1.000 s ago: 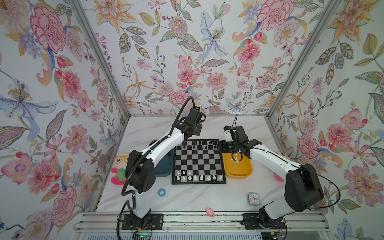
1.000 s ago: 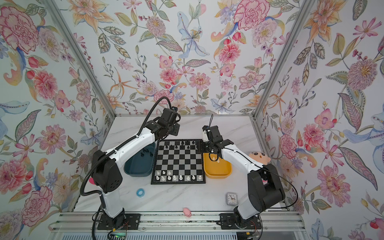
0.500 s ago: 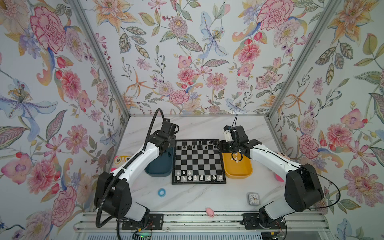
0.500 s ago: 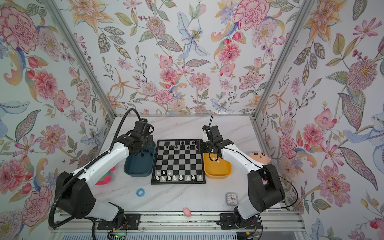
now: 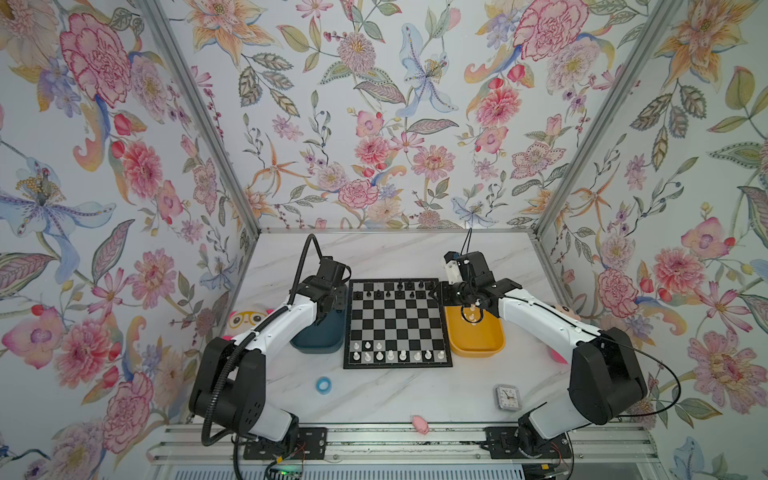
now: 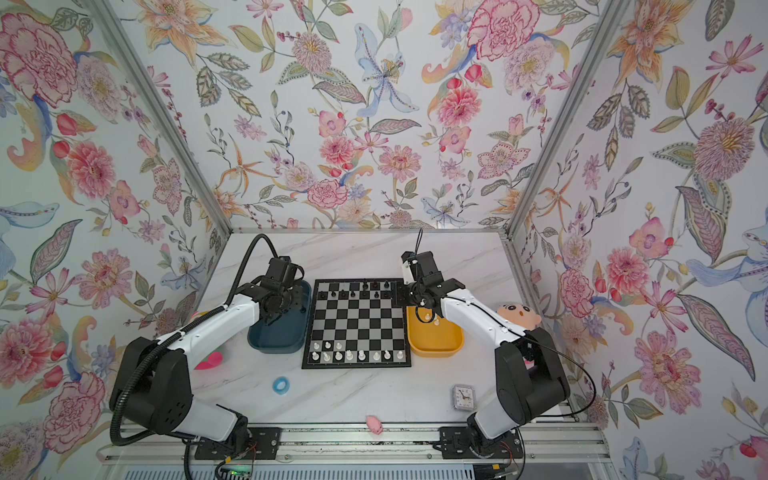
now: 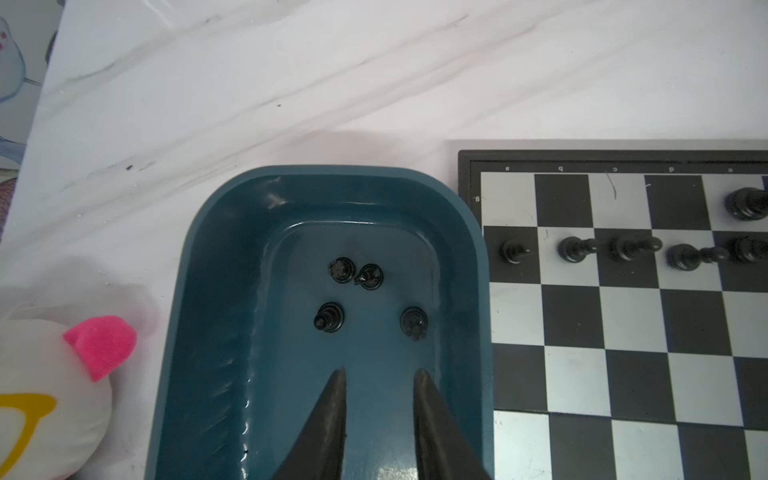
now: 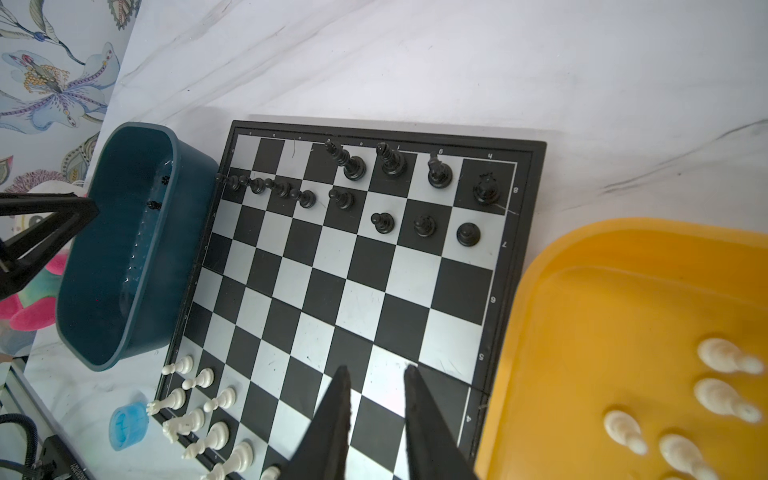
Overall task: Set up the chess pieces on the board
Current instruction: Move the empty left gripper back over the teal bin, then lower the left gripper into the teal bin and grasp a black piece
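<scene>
Overall: square, flat board (image 5: 397, 322) of glossy black and silvery squares with a black border, lying on the white marbled table (image 5: 374, 399) between two bins.
Black chess pieces (image 8: 383, 223): small plastic men on round bases, upright on the board's two far rows; four more stand in the teal bin.
White chess pieces (image 5: 390, 355): same make, upright on the two near rows; others sit in the yellow bin.
Teal bin (image 7: 216, 291): smooth oblong with rounded corners, just beside the board's left edge.
Yellow bin (image 8: 582, 311): like shape, just beside the right edge.
Left gripper (image 7: 380, 370): dark tapered fingers apart, nothing between them, above the teal bin.
Right gripper (image 8: 376, 367): dark tapered fingers apart, empty, by the board's yellow-bin side.
</scene>
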